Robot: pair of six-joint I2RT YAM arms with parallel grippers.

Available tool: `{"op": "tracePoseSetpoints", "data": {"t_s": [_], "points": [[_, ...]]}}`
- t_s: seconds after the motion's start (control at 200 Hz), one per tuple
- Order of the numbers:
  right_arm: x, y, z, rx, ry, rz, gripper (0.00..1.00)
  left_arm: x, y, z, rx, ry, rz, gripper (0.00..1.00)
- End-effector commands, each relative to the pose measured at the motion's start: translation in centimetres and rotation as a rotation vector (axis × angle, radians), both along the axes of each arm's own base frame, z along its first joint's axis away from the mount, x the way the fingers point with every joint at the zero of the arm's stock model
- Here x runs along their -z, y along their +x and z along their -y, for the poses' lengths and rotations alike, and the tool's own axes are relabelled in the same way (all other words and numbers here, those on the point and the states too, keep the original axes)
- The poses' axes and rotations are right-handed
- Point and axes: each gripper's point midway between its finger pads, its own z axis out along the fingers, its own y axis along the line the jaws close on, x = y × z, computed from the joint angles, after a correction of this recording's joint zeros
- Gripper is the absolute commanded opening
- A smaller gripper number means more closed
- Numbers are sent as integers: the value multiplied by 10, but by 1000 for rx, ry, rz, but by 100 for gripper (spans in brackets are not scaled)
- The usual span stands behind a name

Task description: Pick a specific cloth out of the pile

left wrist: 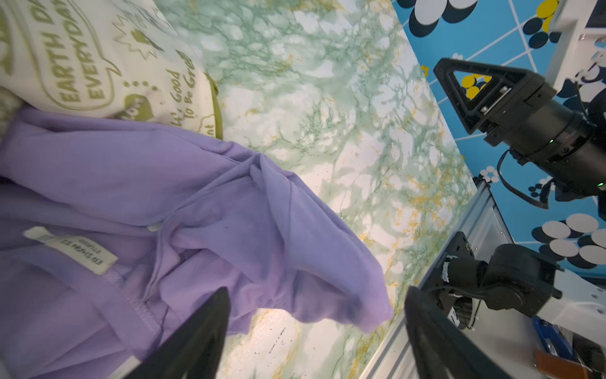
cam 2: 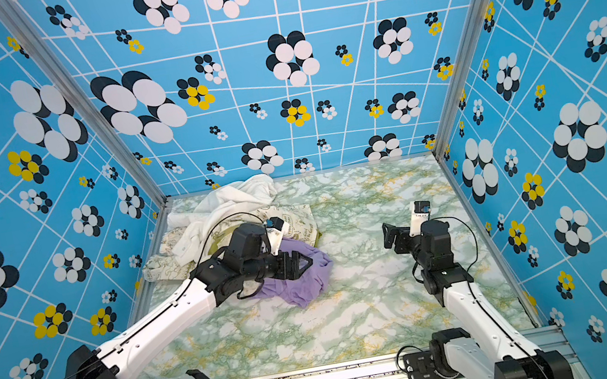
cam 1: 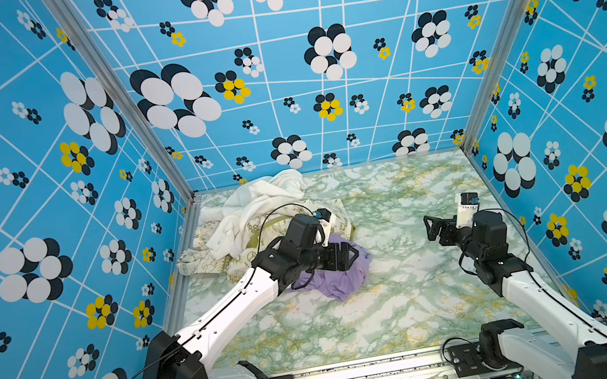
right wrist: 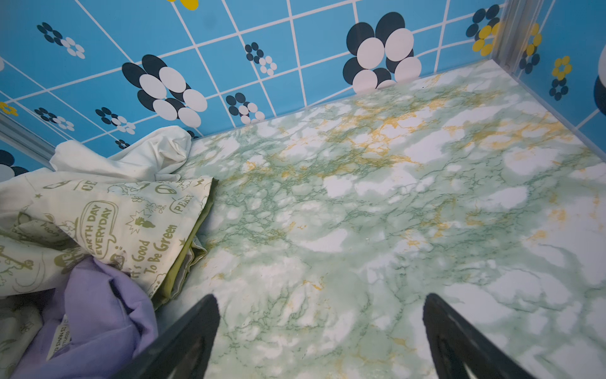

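Item: cloth (cam 1: 346, 285), lavender, plain, crumpled on the surface (cam 1: 399, 308) at the near edge of the pile (cam 1: 256, 215). Touching the printed cream piece (right wrist: 124, 223) and seemingly tucked a little under its olive-trimmed edge; partly hidden in both top views beneath the left tool (cam 1: 353, 254). Judged thin, soft and light (jersey-like, with a stitched hem (left wrist: 144, 315) and a white label (left wrist: 70, 249) showing in the left wrist view). Likely to drape and stretch rather than hold shape; not fragile; liable to drag its neighbour along if lifted fast. Best taken at a raised fold or at the free flap pointing to mid-surface, away from the printed piece. State of the left tool: jaws spread wide over the cloth, gripping nothing; contact with the fabric not discernible. State of the right tool (cam 1: 431, 228): jaws likewise wide apart, empty, poised over bare surface well clear of all fabric. Pile: white piece (cam 1: 264, 193) toward the far left corner, lying over the printed one. Surface: glossy marble-pattern sheet in green, white and ochre, probably slick under fabric. Room: booth of three walls (cam 1: 314, 70) in blue with white lines and black, white and yellow flower dots; aluminium rail (cam 1: 326, 376) along the near edge.
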Motion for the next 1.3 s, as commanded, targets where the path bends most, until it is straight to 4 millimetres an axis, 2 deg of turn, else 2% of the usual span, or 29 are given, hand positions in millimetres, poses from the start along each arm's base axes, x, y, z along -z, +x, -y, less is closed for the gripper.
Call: {"op": "tracePoseSetpoints", "data": {"t_s": [0.0, 0.07, 0.185, 0.285, 0.565, 0.82, 1.139, 1.299], "points": [[-13, 4, -4, -16, 6, 20, 99, -21, 18, -31, -153, -17, 106, 95], [-13, 4, -4, -17, 3, 22, 99, -16, 21, -52, -238, -21, 70, 96], [-15, 5, -5, -21, 1, 26, 99, 6, 22, -82, -360, -2, -19, 96], [-16, 6, -6, -27, 11, 31, 99, 26, 21, -94, -434, -6, -92, 96], [-19, 4, -8, -35, 17, 39, 99, 75, 27, -86, -524, -19, -272, 92], [-14, 0, -7, -28, 14, 34, 99, 125, 27, -88, -657, 12, -447, 78], [-8, -1, -7, -27, 15, 25, 99, 156, 26, -79, -699, 7, -502, 64], [-7, -2, -6, -25, 14, 24, 99, 166, 29, -76, -700, 13, -519, 53]]}}
